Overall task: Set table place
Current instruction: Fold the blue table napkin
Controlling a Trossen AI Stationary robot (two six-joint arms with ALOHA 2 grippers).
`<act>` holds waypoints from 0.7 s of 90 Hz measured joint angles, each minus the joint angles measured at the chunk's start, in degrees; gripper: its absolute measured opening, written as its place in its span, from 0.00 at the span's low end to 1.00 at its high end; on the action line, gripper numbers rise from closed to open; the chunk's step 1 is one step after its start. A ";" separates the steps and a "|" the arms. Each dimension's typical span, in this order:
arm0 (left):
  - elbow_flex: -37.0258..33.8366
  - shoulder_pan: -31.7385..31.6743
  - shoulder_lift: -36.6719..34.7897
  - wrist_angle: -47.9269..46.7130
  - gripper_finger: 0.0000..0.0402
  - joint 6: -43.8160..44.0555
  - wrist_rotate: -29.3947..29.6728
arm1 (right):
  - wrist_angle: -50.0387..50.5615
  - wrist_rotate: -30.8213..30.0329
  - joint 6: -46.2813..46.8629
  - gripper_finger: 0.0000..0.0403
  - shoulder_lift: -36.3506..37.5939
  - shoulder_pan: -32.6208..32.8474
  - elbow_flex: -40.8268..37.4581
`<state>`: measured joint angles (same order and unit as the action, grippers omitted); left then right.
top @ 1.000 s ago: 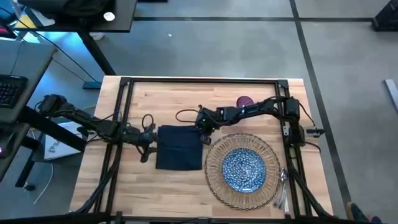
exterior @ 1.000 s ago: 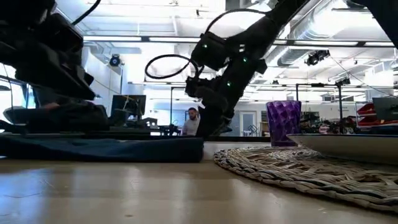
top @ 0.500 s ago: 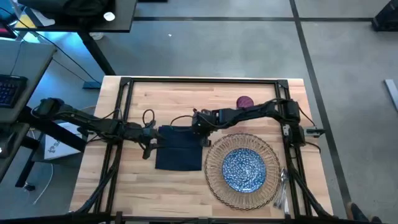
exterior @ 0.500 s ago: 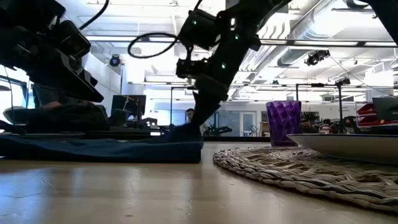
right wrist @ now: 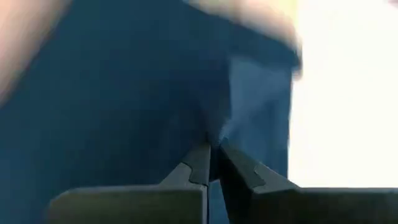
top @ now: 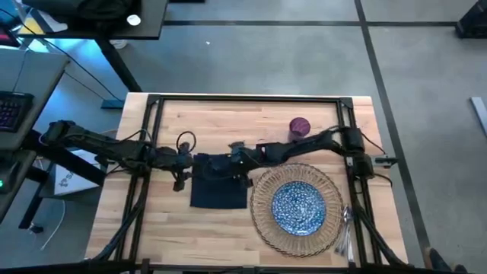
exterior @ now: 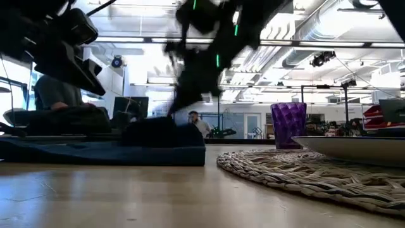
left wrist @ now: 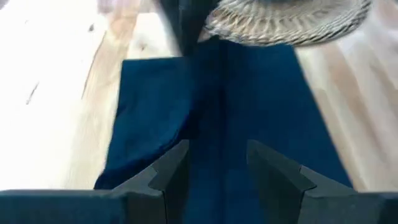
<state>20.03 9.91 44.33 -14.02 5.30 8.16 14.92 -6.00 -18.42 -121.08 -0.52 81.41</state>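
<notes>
Pinching a fold of the soft, limp navy napkin point(top: 219, 181) between closed right gripper point(right wrist: 214, 163) fingers, left of the wicker mat point(top: 262, 199), with left gripper point(left wrist: 216, 163) open at its left edge.

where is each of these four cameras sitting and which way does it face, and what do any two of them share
High view: above the table, looking straight down; both arms reach inward over the napkin.
Low view: at tabletop height, looking level across into the room; dark arms come down over the napkin.
Left wrist view: on the left arm, looking past the open left gripper at the napkin.
Right wrist view: on the right arm; the right gripper is shut on the napkin.
Shared: high and low views both show the purple cup and the wicker mat.
</notes>
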 joint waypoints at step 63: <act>8.52 0.00 -1.24 -10.86 0.35 -1.66 0.80 | -2.52 -2.67 -16.26 0.00 -0.21 9.59 11.97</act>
<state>28.56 9.91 43.09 -24.88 3.64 8.97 12.40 -8.67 -34.68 -121.28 9.07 93.39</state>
